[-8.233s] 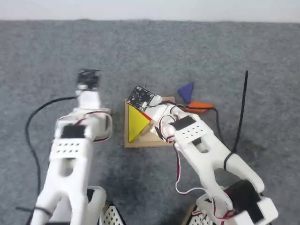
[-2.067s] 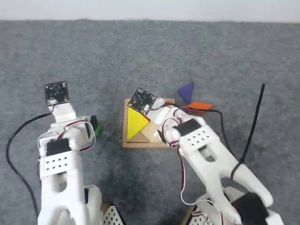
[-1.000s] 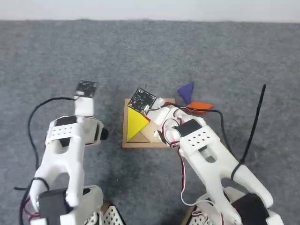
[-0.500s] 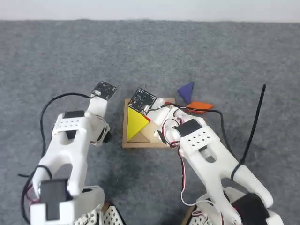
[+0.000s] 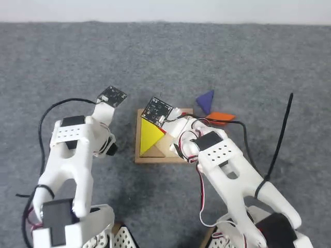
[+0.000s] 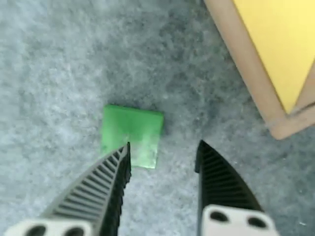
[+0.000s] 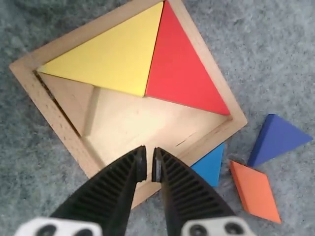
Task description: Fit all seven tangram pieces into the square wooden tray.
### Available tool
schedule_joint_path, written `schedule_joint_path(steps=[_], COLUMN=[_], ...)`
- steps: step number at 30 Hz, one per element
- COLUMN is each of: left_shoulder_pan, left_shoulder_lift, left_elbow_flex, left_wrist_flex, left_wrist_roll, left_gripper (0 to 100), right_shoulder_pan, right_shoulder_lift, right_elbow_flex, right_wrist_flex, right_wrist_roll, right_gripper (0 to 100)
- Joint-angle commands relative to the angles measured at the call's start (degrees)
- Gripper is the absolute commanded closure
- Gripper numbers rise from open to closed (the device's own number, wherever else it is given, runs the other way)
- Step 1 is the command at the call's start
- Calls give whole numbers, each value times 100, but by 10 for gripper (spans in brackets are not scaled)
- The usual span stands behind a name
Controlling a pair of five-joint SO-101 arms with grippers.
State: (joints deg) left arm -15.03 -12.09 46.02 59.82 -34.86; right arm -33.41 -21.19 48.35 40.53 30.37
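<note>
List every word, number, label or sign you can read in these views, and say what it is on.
None can be read.
The yellow triangle, green square and wooden tray are plain.
Marks on the circuit board at an arm's wrist are too small to read.

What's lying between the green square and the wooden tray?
Just bare grey carpet. The left wrist view shows the green square lying apart from the tray, with nothing between them.

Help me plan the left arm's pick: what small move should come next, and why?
Probably nudge the left gripper toward the green square, then lower. Its open jaws hover off-centre: one overlaps the square's edge, and the gap is mostly over carpet. The square lies outside the wooden tray.
</note>
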Motion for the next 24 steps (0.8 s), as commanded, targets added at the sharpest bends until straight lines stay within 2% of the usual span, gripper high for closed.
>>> schedule_joint_path(steps=[1, 4, 9, 15, 20, 24], left_shoulder_pan=[-44, -88, -448, -440, -440, -484], left_shoulder_lift=[-255, -149, 738, 1477, 1538, 1556], left_elbow_flex=[-444, -655, -1130, -1332, -1358, -1323], left_wrist_flex=[88, 79, 185, 721, 721, 308], left_wrist_roll=[-123, -229, -941, -1881, -1899, -1864], left_gripper=[768, 768, 767, 771, 770, 772], right_shoulder_pan=[31, 31, 31, 31, 31, 31], right_shoulder_lift=[-312, -312, -312, -312, -312, -312], right_elbow_flex=[-35, -35, -35, -35, -35, -35], right_wrist_flex=[-171, -171, -171, -171, -171, -171], right_wrist_roll=[-26, -26, -26, -26, -26, -26], right_gripper=[957, 957, 957, 957, 957, 957])
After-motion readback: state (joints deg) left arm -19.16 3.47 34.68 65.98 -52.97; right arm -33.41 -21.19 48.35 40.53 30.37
